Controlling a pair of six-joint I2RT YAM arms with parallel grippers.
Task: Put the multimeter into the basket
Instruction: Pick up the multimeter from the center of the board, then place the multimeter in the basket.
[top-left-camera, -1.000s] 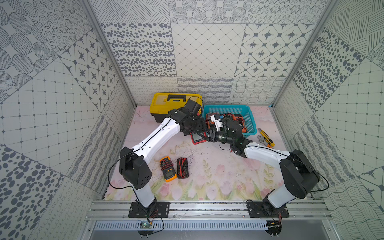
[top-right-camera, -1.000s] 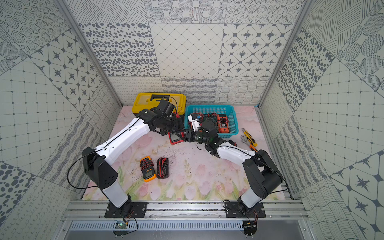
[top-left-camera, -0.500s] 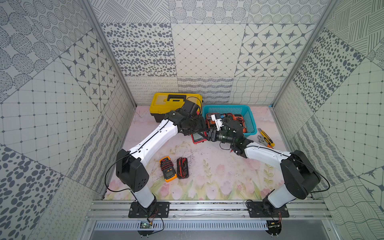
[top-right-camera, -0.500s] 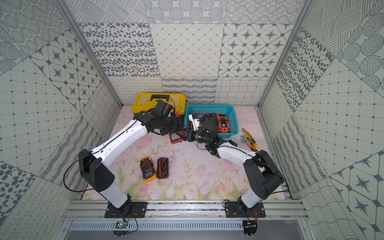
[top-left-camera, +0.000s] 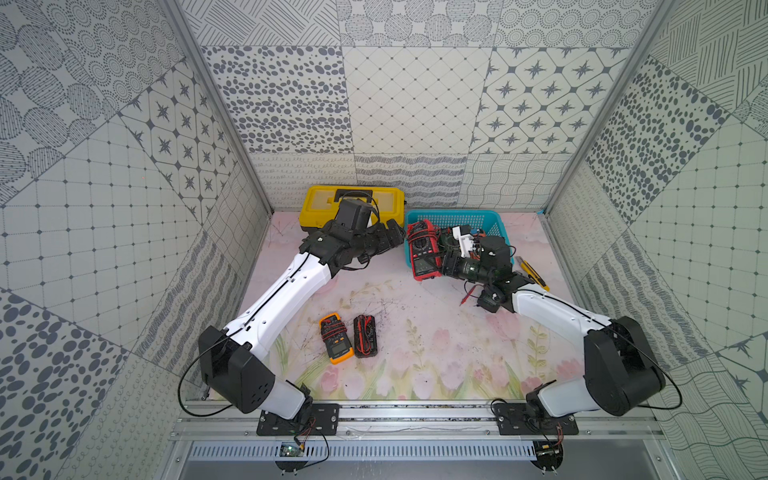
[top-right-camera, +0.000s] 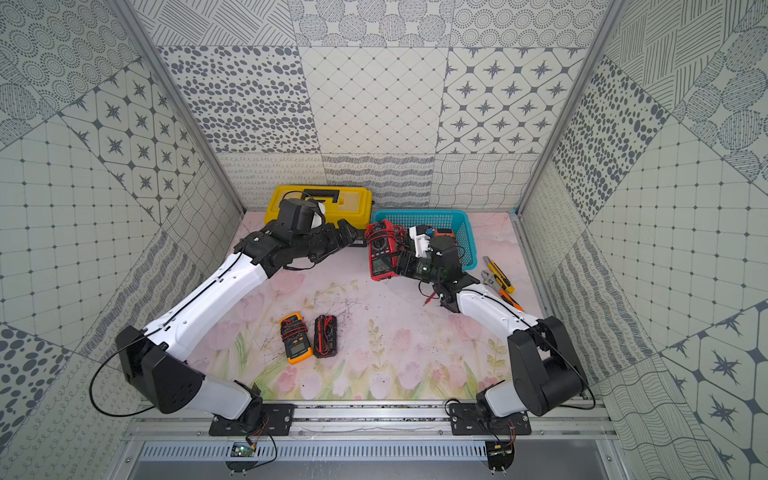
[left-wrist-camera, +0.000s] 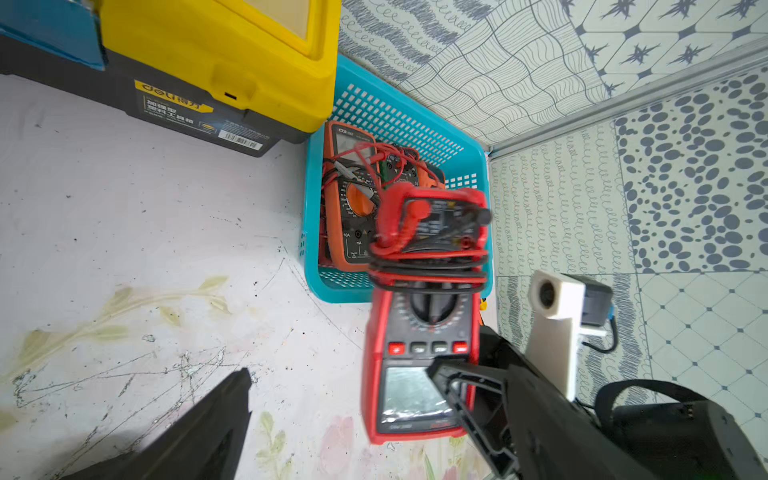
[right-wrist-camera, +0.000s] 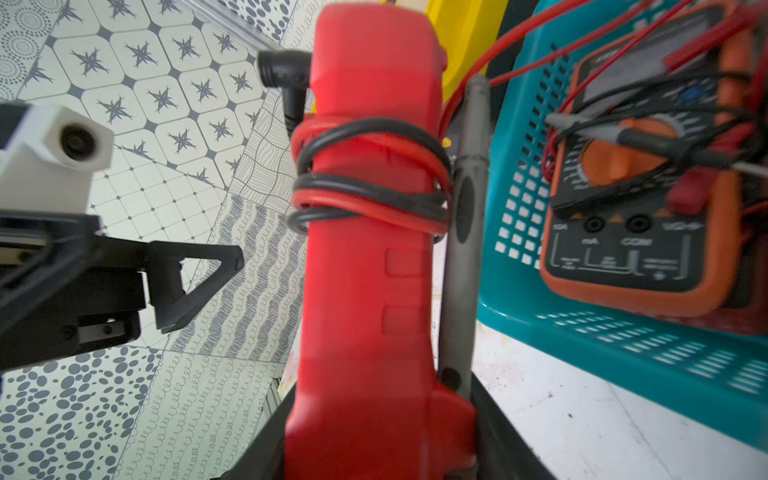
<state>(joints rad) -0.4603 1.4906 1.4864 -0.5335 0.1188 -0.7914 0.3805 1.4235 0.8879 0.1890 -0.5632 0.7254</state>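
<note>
The task is partly done, with the carry under way but the drop not yet made. The right gripper (top-left-camera: 438, 266) is clenched on the screen end of the red multimeter (top-left-camera: 424, 253), a chunky plastic handheld meter with red and black leads wound round its body. It holds the meter off the floral-printed table (top-left-camera: 436, 332), beside the rectangular turquoise-blue plastic basket (top-left-camera: 457, 213) with perforated walls. The basket stands at the table's far edge. The meter sits at the basket's near corner on the toolbox side, its lead-wrapped end pointing toward the rim. The right wrist view shows the basket wall just beside it. Whether that end already overhangs the rim I cannot tell, but the meter is clearly not inside. The left gripper (top-left-camera: 397, 237) has its jaws spread wide and holds nothing. It hangs close to the red multimeter, in front of the yellow-lidded black plastic toolbox (top-left-camera: 320, 203) that stands touching or just beside the basket along the far edge. Several multimeters with tangled leads, orange-cased and dark ones, already lie in the basket. Two more lie flat, side by side, toward the middle of the table, well apart from the basket: a yellow-orange multimeter (top-left-camera: 336, 338) and a black multimeter (top-left-camera: 365, 340) with red trim. As I judge it, the red multimeter must now go over the rim and be let go. If every meter is meant, the pair on the table remains to be fetched.
</note>
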